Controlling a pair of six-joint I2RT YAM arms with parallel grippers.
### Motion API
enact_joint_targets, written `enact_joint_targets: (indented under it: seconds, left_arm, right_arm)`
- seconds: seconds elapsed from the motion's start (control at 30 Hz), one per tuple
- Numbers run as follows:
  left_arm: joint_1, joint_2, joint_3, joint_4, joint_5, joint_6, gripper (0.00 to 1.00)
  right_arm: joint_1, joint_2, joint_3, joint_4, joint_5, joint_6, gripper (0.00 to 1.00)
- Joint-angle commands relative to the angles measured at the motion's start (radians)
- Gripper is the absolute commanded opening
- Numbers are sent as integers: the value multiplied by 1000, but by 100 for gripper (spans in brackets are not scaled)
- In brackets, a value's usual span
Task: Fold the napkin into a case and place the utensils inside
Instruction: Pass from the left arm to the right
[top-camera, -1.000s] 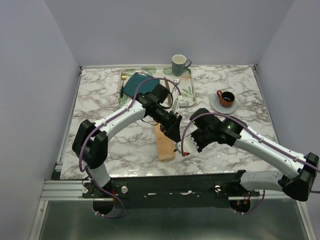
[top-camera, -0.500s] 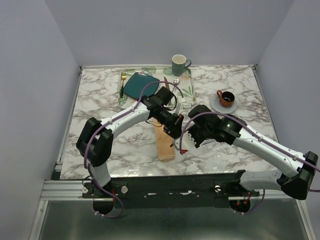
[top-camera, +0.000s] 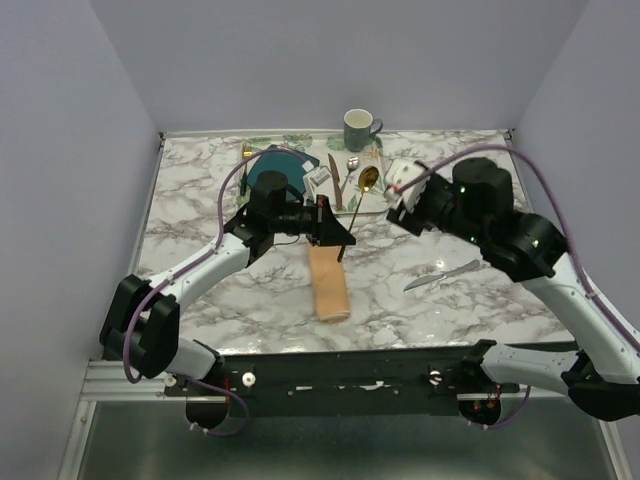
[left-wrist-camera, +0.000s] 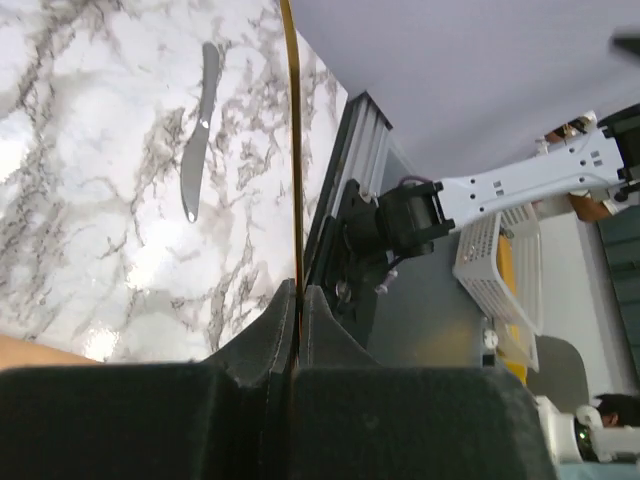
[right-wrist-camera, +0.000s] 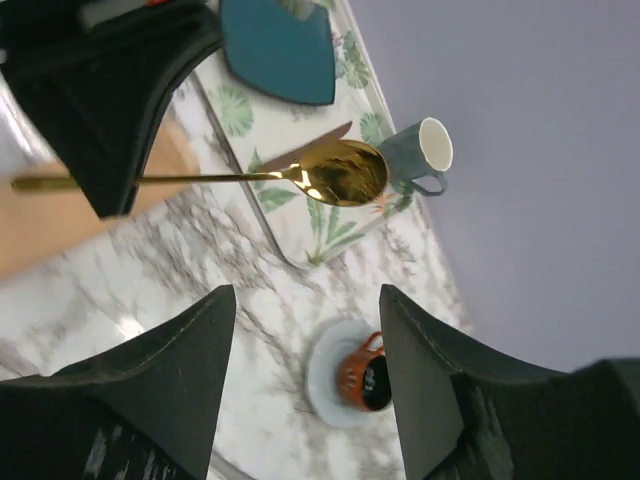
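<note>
The peach napkin lies folded into a narrow strip on the marble, and its edge shows in the left wrist view. My left gripper hovers over the napkin's far end, shut on the handle of the gold spoon, which sticks out toward the tray. The thin gold handle runs straight out from the pinched jaws. My right gripper is open and empty, raised at the right rear, looking down on the spoon bowl. The silver knife lies flat on the table, right of the napkin.
A leaf-patterned tray at the back holds a teal plate, a brown-handled knife and a dark-handled fork. A grey-green mug stands on its back right corner. An orange cup on a white saucer sits below the right gripper.
The left gripper shut on the spoon handle and carried it back over the napkin's far end. The right gripper opened, let go and swung up to the right rear, uncovering the knife.
</note>
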Motion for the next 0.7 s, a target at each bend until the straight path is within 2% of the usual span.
enact_joint_targets:
  seconds: [0.0, 0.03, 0.13, 0.23, 0.4, 0.67]
  left_arm:
    - [9, -80, -82, 272, -184, -151, 0]
    - [12, -100, -105, 304, -232, -154, 0]
    - [14, -118, -133, 355, -286, -174, 0]
    - [14, -126, -145, 370, -297, -186, 0]
    - [11, -124, -153, 384, -312, -203, 0]
    - [-6, -129, -160, 352, -340, -205, 0]
  right_arm:
    - [-219, 131, 200, -73, -201, 674, 66]
    - [-256, 155, 230, -85, -307, 739, 65]
    - [-336, 198, 265, -70, -495, 938, 61]
    - [-339, 204, 217, -8, -575, 1064, 56]
    - [-339, 251, 157, 55, -644, 1183, 52]
    - [-338, 357, 215, 90, -640, 1214, 47]
